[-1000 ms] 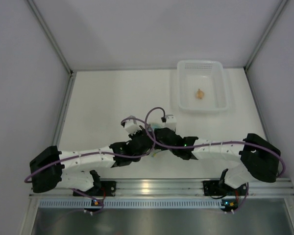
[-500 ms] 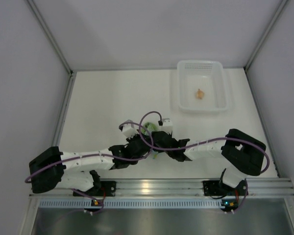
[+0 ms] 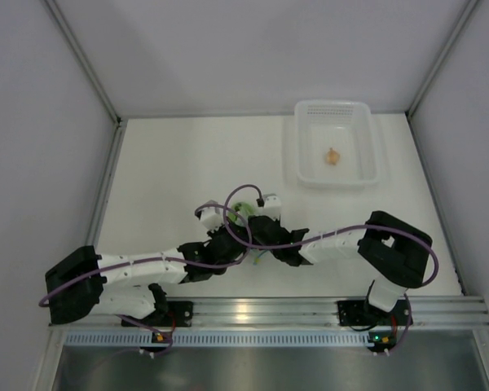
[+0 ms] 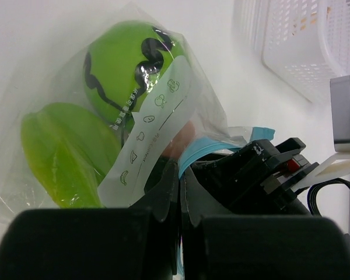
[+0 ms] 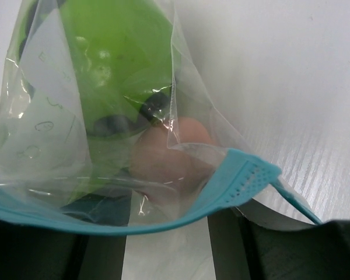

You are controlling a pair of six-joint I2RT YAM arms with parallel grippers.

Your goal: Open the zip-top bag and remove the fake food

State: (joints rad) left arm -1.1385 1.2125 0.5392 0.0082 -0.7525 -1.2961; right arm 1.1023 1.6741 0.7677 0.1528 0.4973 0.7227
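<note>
The zip-top bag (image 4: 163, 111) is being held over the table (image 3: 171, 163), well apart from the white basket (image 3: 300, 159), on its near-left side, where both wrists are being held close together. The bag's lower edge is being pinched by the left gripper (image 4: 179, 184), whose jaws are being pressed tight together on the plastic. The light blue zip strip (image 5: 221, 195) is being draped across the right gripper (image 5: 154, 248). A gap is being shown between its fingers (image 5: 227, 251) under the strip, so whether the strip is being grasped or is only lying there cannot be told. Inside the bag, the round green ball (image 4: 122, 70) with its dark zigzag is being seen on the side nearer the basket. The lime-green oval (image 4: 64, 151) is being pressed against it on the side farther from the basket, and a peach piece (image 5: 172, 149) is being held just beside the strip. One small peach bit (image 3: 332, 155) is being seen lying inside the basket
</note>
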